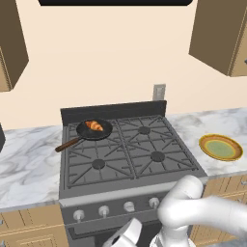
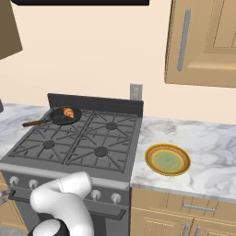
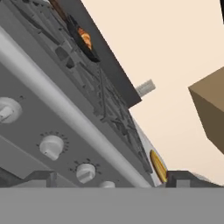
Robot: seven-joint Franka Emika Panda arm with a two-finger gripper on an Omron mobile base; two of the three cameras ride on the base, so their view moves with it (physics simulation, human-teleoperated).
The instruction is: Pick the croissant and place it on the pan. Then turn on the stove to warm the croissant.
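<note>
Hand view: knobs ahead of the tool.
The open tool (image 3: 109, 177) faced the stove (image 3: 57, 100) knobs (image 3: 51, 146); croissant (image 3: 85, 38) sat in the pan (image 3: 81, 37) beyond.

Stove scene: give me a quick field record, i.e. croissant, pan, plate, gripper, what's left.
croissant: lying in the pan, golden-brown
pan: on the back-left burner of the stove, handle pointing out to the left
plate: yellow-rimmed, green centre, on the marble counter right of the stove
gripper: open, holding nothing, low in front of the stove's knob row
knobs: silver, along the front panel; none gripped
done: croissant placed on pan
left: turn a stove knob; no flame visible
</note>
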